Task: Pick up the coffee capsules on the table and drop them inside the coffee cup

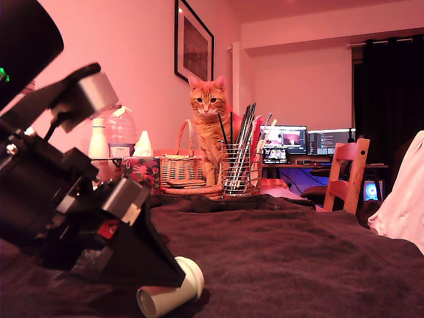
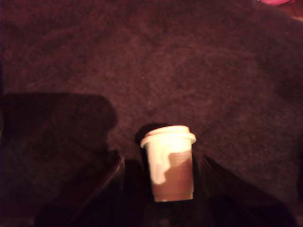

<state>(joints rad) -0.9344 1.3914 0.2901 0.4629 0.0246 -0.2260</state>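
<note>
Open gripper (image 2: 163, 189) straddles a capsule (image 2: 169, 163) lying near the table (image 1: 298, 258)'s front edge; cat (image 1: 211, 126), pen holder (image 1: 236, 169) behind.

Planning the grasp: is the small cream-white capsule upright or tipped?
Tipped: the small cream-white tapered capsule lies on its side on the brown cloth.

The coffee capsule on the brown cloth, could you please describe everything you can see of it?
The coffee capsule is a small cream-white tapered piece shaped like a tiny cup, with a rimmed wide end; it looks like plastic. It lies on its side on the table, on the dark brown fuzzy cloth. In the wrist view it sits between the dark fingers of the gripper, its lower body shaded brownish. Whether the fingers touch it cannot be told. No coffee cup is in view.
</note>
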